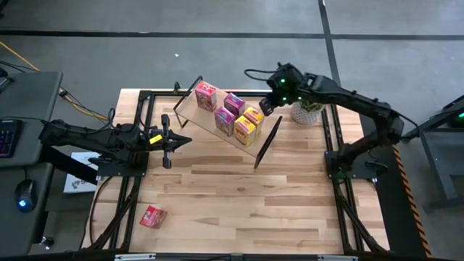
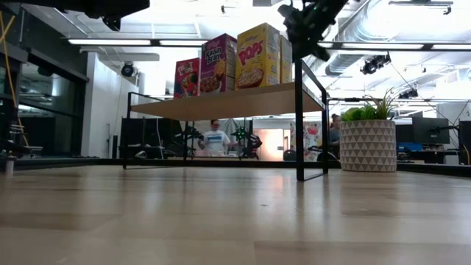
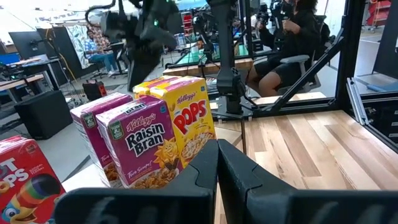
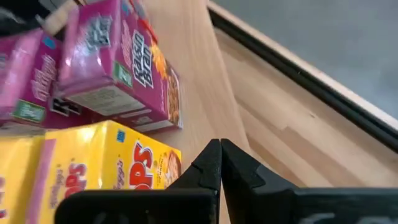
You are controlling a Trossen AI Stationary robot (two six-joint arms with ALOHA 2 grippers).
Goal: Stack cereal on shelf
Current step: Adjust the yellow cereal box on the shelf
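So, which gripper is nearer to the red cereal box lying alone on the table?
The left gripper. It hovers above the table, up from the red cereal box; the right gripper is far across, over the shelf.

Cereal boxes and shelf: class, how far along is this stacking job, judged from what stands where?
Done: five cereal boxes stand upright on the shelf. In hand: nothing; the right gripper, fingers shut, hovers by the yellow boxes, and the left gripper, also shut, waits beside the shelf. Left: one red box lies on the table near its front left corner.
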